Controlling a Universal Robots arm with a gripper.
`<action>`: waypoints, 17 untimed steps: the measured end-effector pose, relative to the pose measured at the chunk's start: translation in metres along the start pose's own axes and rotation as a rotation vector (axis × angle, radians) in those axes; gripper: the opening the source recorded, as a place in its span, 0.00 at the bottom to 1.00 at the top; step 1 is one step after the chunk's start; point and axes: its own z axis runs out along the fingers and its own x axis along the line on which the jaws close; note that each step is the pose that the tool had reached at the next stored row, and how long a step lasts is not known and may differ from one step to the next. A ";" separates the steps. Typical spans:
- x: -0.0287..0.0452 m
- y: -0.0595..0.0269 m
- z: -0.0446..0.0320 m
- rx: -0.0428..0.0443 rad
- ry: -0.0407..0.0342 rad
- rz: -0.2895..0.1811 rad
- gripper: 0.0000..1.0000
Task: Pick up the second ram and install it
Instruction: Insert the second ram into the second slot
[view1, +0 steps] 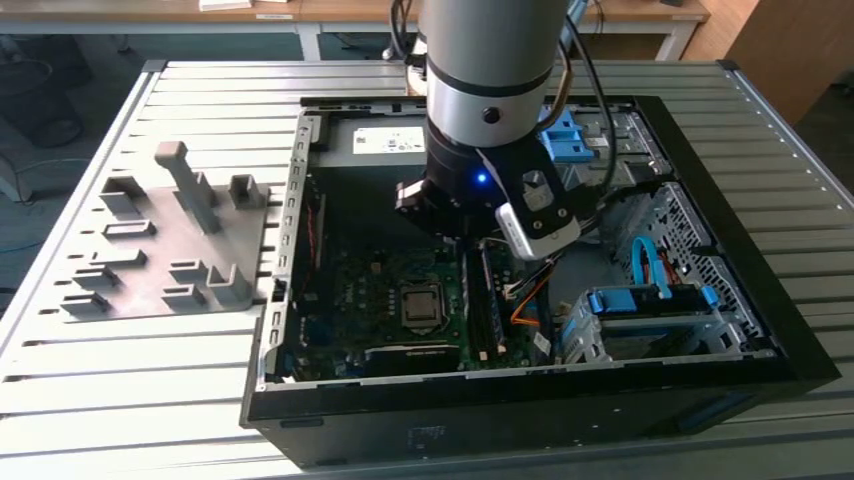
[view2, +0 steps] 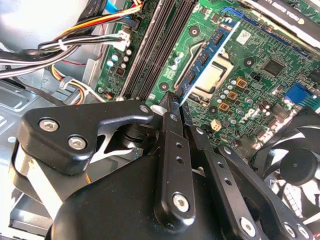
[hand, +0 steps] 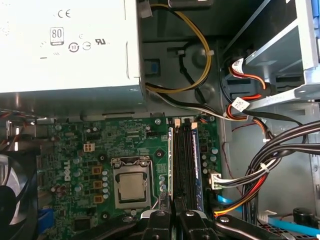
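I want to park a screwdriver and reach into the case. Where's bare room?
Bare slats of the table lie between the fixture plate and the table's near edge, and on the strip at the exterior view's right of the case. Inside the case it is crowded: arm, cables, drive cage.

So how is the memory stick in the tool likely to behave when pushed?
Probably stiff: the memory stick juts straight from the tool without sagging. Likely light, since it looks thin. Possibly fragile, with bare chips on its face.
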 end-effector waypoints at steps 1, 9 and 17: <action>0.0000 0.0000 0.0006 0.0001 0.0000 0.000 0.14; 0.0001 -0.0005 0.0064 0.0001 0.0000 0.000 0.14; -0.0007 -0.0010 0.0136 0.0000 0.0000 0.000 0.14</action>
